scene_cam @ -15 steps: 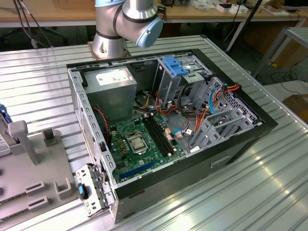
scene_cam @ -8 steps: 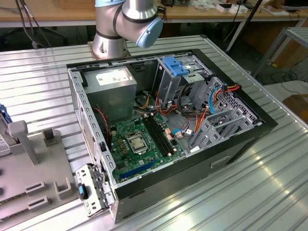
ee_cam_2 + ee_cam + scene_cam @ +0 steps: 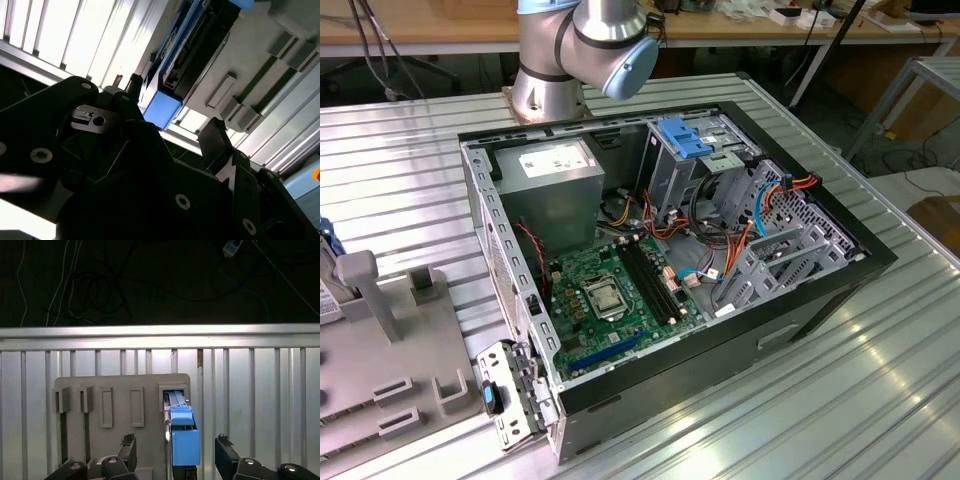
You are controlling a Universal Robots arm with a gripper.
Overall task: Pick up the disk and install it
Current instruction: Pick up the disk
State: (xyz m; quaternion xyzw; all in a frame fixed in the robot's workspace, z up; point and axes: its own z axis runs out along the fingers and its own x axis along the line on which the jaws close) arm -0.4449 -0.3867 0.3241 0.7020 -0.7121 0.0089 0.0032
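The disk [image 3: 182, 437] stands on edge in a slot of the grey fixture [image 3: 115, 385], its blue plastic frame facing the first wrist view. My gripper [image 3: 176, 452] is open, with one black finger [image 3: 127, 449] on each side of the disk and a clear gap to it. In the second wrist view the disk [image 3: 186, 47] shows its dark edge and blue end, and the gripper [image 3: 172, 112] sits close before that end. In the exterior view the fixture [image 3: 410, 350] lies at the left, with a sliver of the disk [image 3: 326, 298] at the frame's edge.
An open computer case [image 3: 880, 255] lies on the ribbed metal table [image 3: 840, 400], with a green circuit board [image 3: 610, 290], a grey metal box [image 3: 555, 175] and a blue-latched drive bay [image 3: 685, 140]. The arm's base [image 3: 560, 60] stands behind it. The table edge [image 3: 160, 332] runs beyond the fixture.
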